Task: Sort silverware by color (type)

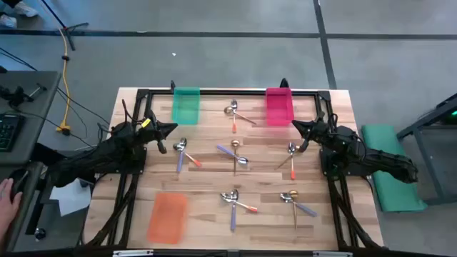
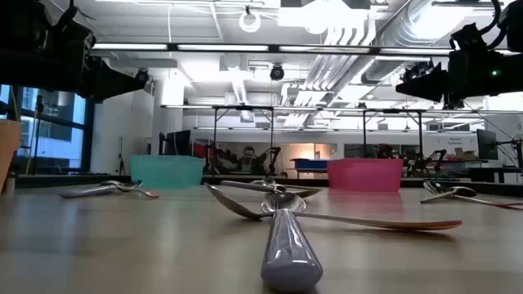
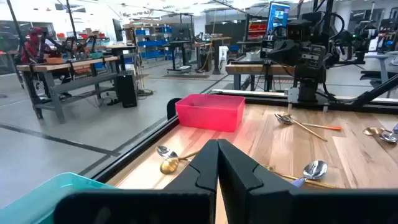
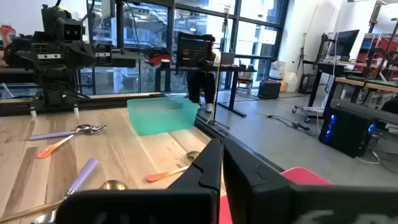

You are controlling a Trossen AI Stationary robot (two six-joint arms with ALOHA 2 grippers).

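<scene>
both grippers are closed with nothing between the fingers: the left gripper (image 1: 173, 128) waits above the table's left side, near the teal bin (image 1: 186, 105), and the right gripper (image 1: 296, 126) waits on the right side, just beside the pink bin (image 1: 279, 106). an orange bin (image 1: 168, 217) lies at the near left. the spoons (image 1: 235, 157) are scattered in small crossed groups over the wooden table (image 1: 207, 184), none in a bin yet, so the sorting has not started. to do the first pick well, i think it is better to choose a spoon lying on top of its group, open the fingers across the thin handle, and lift it straight so the spoon below is not dragged along.
</scene>
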